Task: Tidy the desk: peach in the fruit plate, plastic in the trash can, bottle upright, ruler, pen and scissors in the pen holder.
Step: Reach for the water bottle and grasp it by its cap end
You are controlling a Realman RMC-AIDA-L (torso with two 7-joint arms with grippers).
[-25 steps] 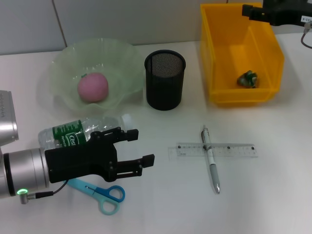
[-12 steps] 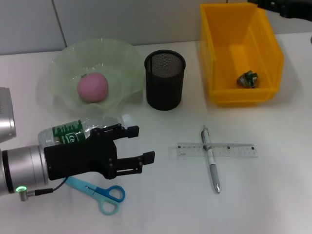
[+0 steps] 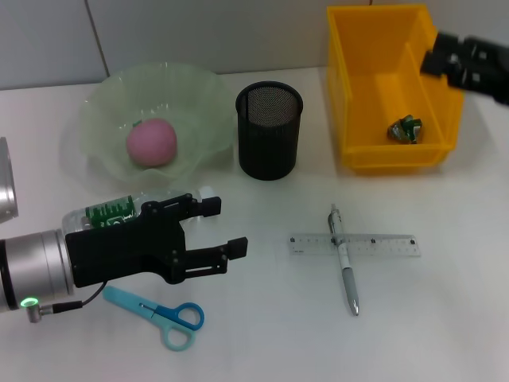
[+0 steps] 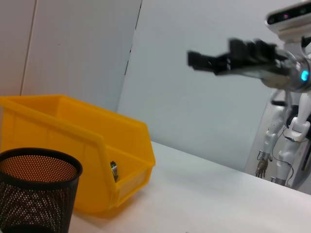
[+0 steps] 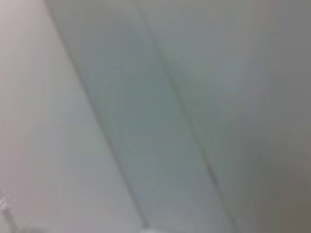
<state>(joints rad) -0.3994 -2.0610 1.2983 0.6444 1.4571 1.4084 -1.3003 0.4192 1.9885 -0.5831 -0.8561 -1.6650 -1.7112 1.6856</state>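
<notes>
A pink peach (image 3: 151, 142) lies in the green fruit plate (image 3: 103, 99). A crumpled piece of plastic (image 3: 404, 128) lies in the yellow trash bin (image 3: 350, 79). A clear bottle with a green label (image 3: 107, 213) lies on its side at the front left. My left gripper (image 3: 225, 227) is open and hovers just over and beside it, not holding it. Blue scissors (image 3: 163, 312) lie in front of that arm. A pen (image 3: 343, 267) lies across a clear ruler (image 3: 374, 245). The black mesh pen holder (image 3: 269, 131) stands mid-table. My right gripper (image 3: 436, 57) hangs over the bin's right wall.
In the left wrist view the pen holder (image 4: 34, 194) and the yellow bin (image 4: 73, 160) stand on the white table, with the right gripper (image 4: 214, 59) in the air above. The right wrist view shows only a blurred grey wall.
My right gripper has moved from above the bin's far edge to over its right wall. My left gripper has shifted slightly left and nearer the bottle. The objects have not moved.
</notes>
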